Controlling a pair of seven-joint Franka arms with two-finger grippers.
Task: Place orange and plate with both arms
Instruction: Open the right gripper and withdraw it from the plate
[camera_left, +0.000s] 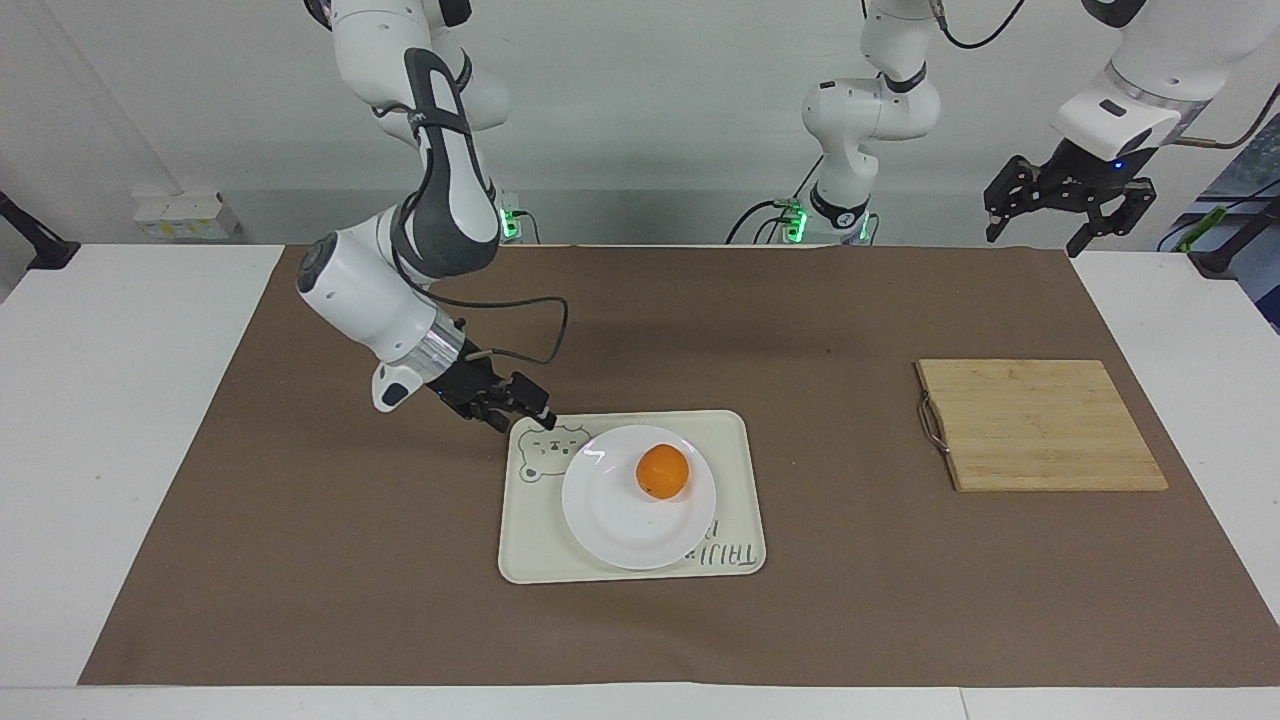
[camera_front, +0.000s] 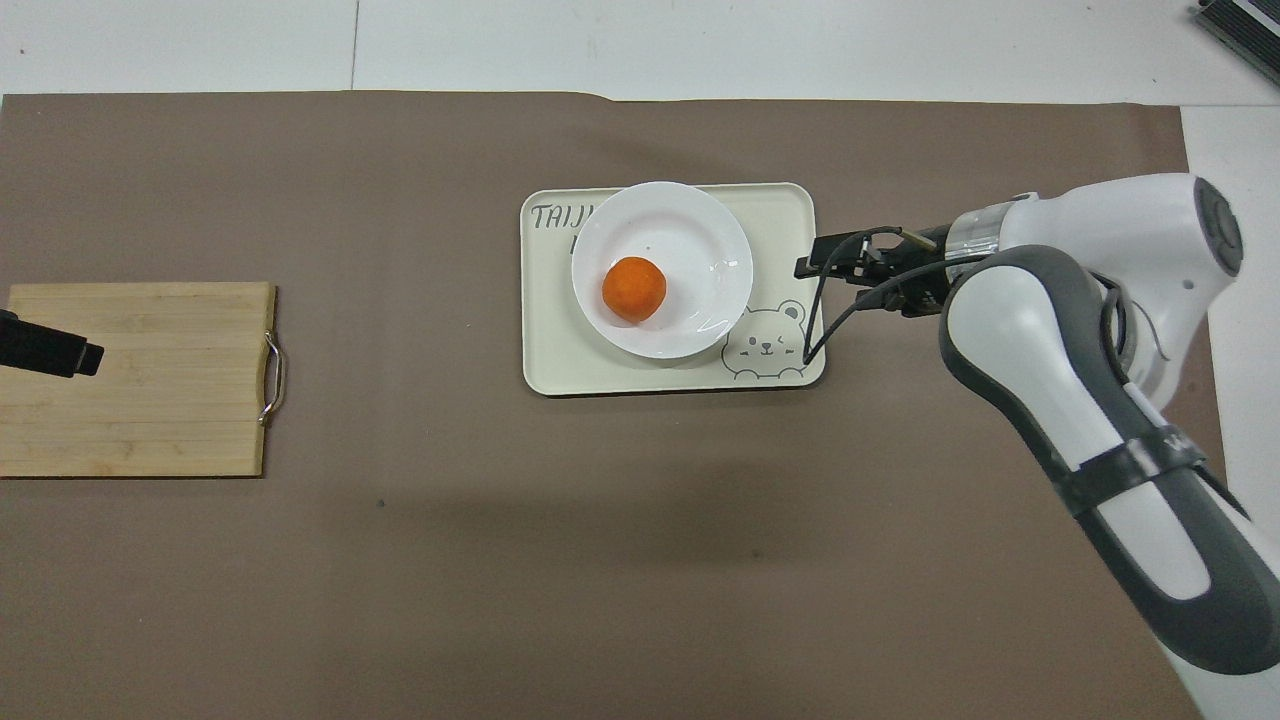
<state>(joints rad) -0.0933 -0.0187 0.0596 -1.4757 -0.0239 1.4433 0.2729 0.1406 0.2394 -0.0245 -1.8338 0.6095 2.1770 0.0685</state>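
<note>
The orange (camera_left: 662, 471) (camera_front: 634, 289) rests on the white plate (camera_left: 615, 520) (camera_front: 690, 230). The plate lies flat on a cream tray (camera_left: 530, 560) (camera_front: 790, 210) with a bear drawing. My right gripper (camera_left: 525, 418) (camera_front: 805, 270) hovers just off the tray's corner toward the right arm's end. It is open, holds nothing, and is clear of the plate. My left gripper (camera_left: 1035, 240) (camera_front: 85, 355) waits open, high over the left arm's end of the table, above the cutting board.
A bamboo cutting board (camera_left: 1040, 425) (camera_front: 135, 378) with a metal handle lies at the left arm's end of the table. A brown mat (camera_left: 300, 550) covers most of the table. The right arm's cable loops above the tray's edge.
</note>
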